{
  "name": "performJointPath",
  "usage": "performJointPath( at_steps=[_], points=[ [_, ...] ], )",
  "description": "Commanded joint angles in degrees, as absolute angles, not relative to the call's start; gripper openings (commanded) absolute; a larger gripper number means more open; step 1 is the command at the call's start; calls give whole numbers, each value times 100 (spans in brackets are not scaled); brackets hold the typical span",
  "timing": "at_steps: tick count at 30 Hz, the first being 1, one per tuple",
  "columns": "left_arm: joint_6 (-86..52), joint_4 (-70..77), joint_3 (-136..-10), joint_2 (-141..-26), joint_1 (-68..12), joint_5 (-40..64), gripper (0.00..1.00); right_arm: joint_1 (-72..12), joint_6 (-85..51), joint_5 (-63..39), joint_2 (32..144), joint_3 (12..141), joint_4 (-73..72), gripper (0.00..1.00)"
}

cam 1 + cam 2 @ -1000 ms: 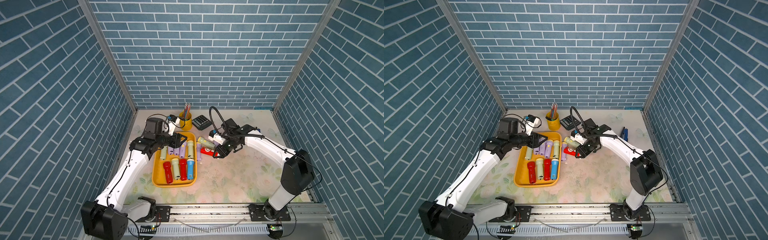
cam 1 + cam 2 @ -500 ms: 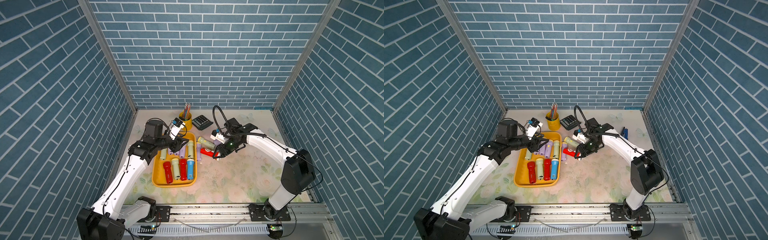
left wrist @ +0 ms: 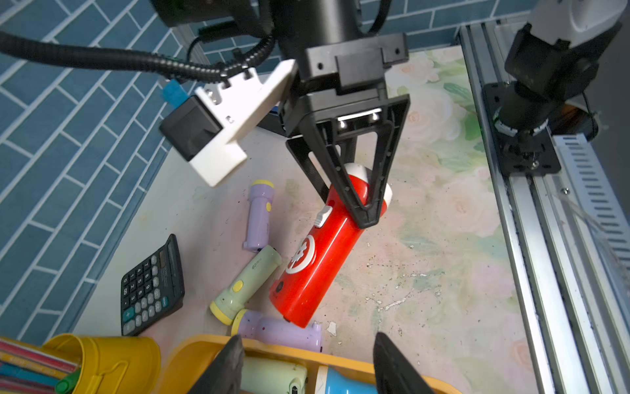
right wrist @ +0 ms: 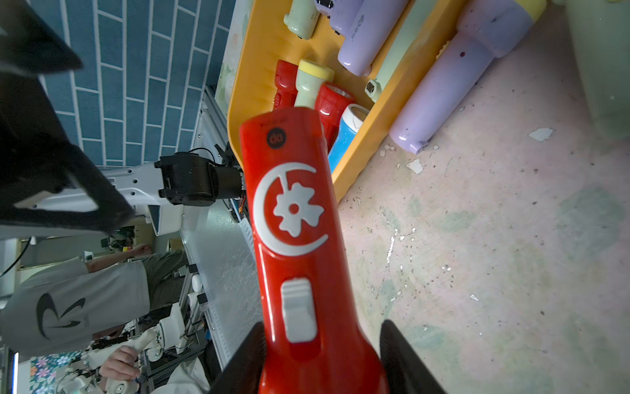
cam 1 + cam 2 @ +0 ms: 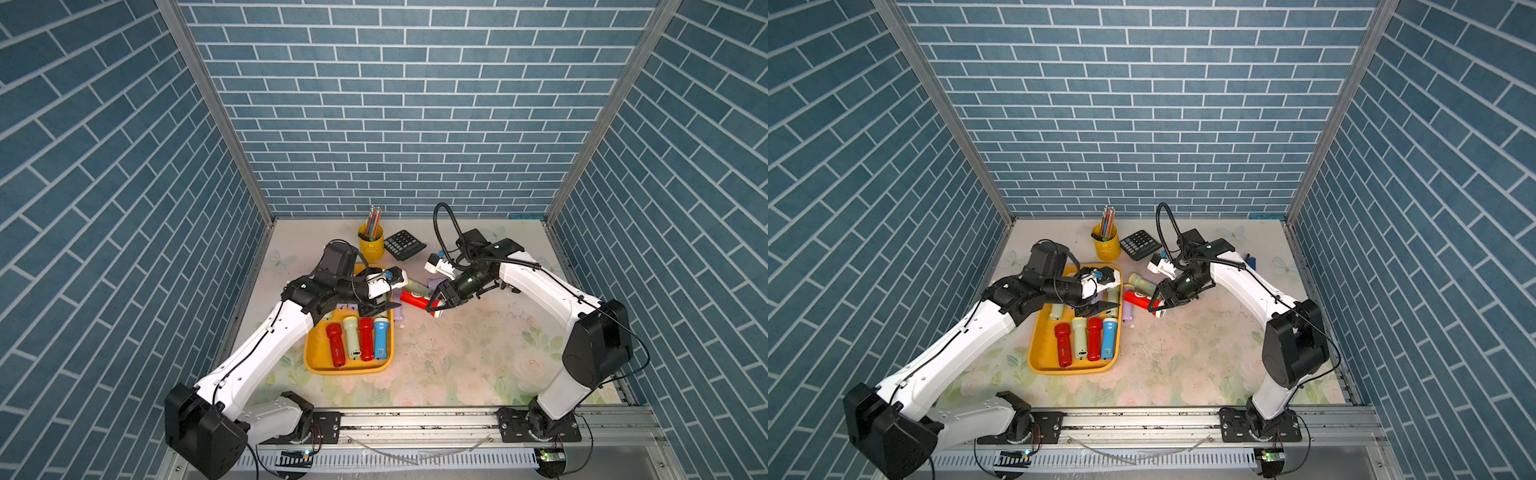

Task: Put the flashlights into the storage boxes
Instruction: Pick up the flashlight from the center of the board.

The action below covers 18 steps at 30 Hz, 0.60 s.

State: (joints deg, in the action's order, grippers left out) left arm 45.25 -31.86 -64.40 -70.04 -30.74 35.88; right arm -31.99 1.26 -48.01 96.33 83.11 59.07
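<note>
While the right pincer (image 5: pixel 436 307) is clamped across the neck of a big red flashlight (image 5: pixel 417 300), just behind its white head, the red body juts out past the fingertips with its tail dipping low. Whether the tail touches the table (image 5: pixel 478 353) cannot be told.

Straight ahead of that pincer, just beyond the tail, lies the orange-yellow tray (image 5: pixel 349 370). A lilac flashlight (image 3: pixel 276 329) rests on the table against the tray's nearer long wall, between the tail and the tray. A pale green flashlight (image 3: pixel 245 283) and a smaller lilac one (image 3: pixel 259 215) lie loose off to one side of the pincer.

Inside the tray, a row of four flashlights (image 5: pixel 358 341) in red, pale green, red and blue lies lengthwise along it. The held flashlight's long axis runs across that direction, so it probably needs turning to lie alongside them. Bare tray floor shows on the side of the row farthest from the right pincer.

The left pincer (image 5: pixel 378 308) hovers over the tray's far half with its jaws apart and nothing between them. It is nearer the tray, but the right pincer has the load.
</note>
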Motion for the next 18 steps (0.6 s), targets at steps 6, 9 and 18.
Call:
performJointPath(
  at_steps=[6,9,18],
  points=[
    [5586,-3962,-7154,-7701,-3490,3181,65,-3182,354,-5373,9691,8701,6331,38],
    [5599,-4475,-7553,-8061,-3511,3310,65,-3182,493,-5274,9604,8657,6337,38],
    [5676,-5206,-8111,-8666,-3617,3440,63,-3173,598,-5374,9378,8466,6194,38]
  ],
)
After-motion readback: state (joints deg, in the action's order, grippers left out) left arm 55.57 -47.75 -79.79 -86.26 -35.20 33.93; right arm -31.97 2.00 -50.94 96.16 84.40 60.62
